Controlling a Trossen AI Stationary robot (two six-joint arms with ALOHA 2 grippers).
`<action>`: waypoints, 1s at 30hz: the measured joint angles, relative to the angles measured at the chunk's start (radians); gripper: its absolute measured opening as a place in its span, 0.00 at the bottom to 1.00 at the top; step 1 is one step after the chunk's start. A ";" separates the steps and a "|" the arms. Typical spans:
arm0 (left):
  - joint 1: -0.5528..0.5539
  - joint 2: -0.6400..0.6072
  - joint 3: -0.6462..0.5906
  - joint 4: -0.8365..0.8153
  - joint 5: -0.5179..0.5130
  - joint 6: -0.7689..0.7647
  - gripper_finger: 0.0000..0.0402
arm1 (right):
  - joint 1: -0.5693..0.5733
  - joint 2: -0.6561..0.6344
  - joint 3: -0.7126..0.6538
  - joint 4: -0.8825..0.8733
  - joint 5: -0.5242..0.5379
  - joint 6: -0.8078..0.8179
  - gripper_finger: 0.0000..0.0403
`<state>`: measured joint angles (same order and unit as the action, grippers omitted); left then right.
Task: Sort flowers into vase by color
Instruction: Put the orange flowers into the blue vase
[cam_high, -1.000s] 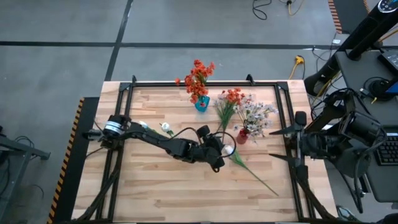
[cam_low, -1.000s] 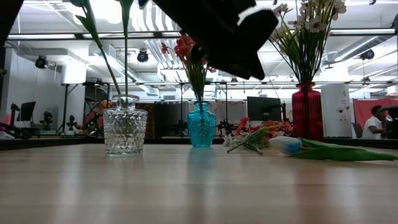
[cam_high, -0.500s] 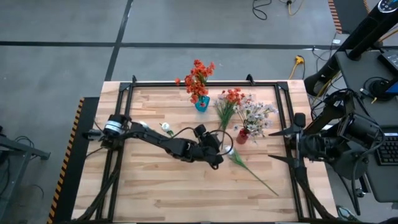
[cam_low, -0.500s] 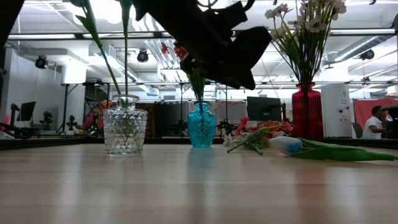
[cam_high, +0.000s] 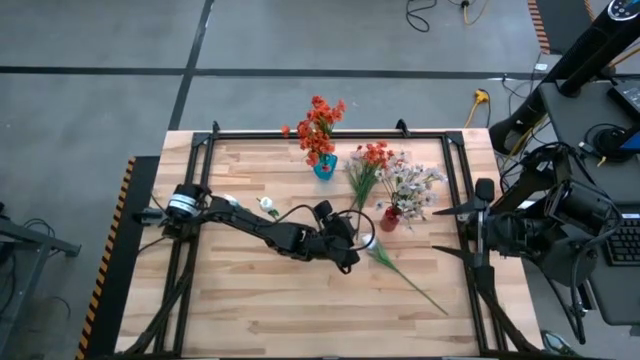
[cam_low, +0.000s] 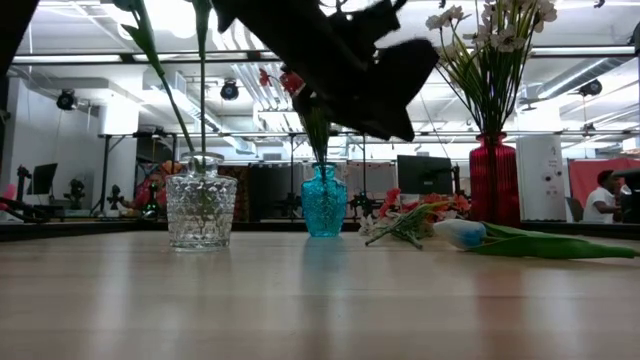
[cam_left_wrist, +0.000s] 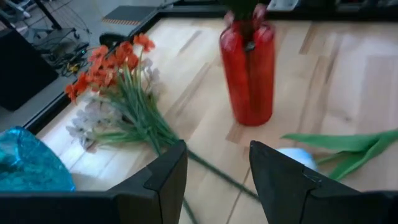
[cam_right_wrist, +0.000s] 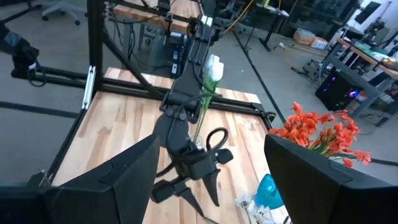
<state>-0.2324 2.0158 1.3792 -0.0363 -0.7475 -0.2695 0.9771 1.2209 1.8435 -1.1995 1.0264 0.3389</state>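
Note:
A blue vase (cam_high: 324, 167) at the table's far side holds orange-red flowers (cam_high: 318, 125). A red vase (cam_high: 390, 218) holds pale pink-white flowers (cam_high: 412, 184). A clear glass vase (cam_low: 201, 211) holds a white tulip (cam_right_wrist: 213, 68). A loose orange-red and pale bunch (cam_left_wrist: 109, 68) lies flat on the table beside the red vase (cam_left_wrist: 248, 73). A loose white tulip (cam_left_wrist: 293, 158) lies with its stem (cam_high: 412, 283) running toward the near right. My left gripper (cam_left_wrist: 217, 180) hovers open above these loose stems (cam_low: 390, 90). My right gripper (cam_right_wrist: 217, 186) waits open, raised at the table's right edge (cam_high: 476, 214).
A black metal frame (cam_high: 300, 135) runs around the tabletop. Bare wood lies along the near edge (cam_high: 300, 310) and at the left. Desks, monitors and a person (cam_low: 605, 195) show in the room beyond the table.

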 joint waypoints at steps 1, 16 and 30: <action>0.004 0.001 -0.003 -0.004 0.004 0.000 0.39 | 0.000 -0.001 0.000 0.000 0.003 0.000 0.70; 0.018 0.135 0.088 0.008 0.006 0.024 0.39 | 0.000 -0.001 -0.007 -0.002 0.005 -0.012 0.70; 0.048 0.141 0.100 -0.027 0.079 0.021 0.39 | 0.000 0.000 -0.015 -0.020 0.004 -0.008 0.70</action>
<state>-0.1845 2.1565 1.4788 -0.0638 -0.6682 -0.2489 0.9771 1.2205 1.8288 -1.2198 1.0306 0.3313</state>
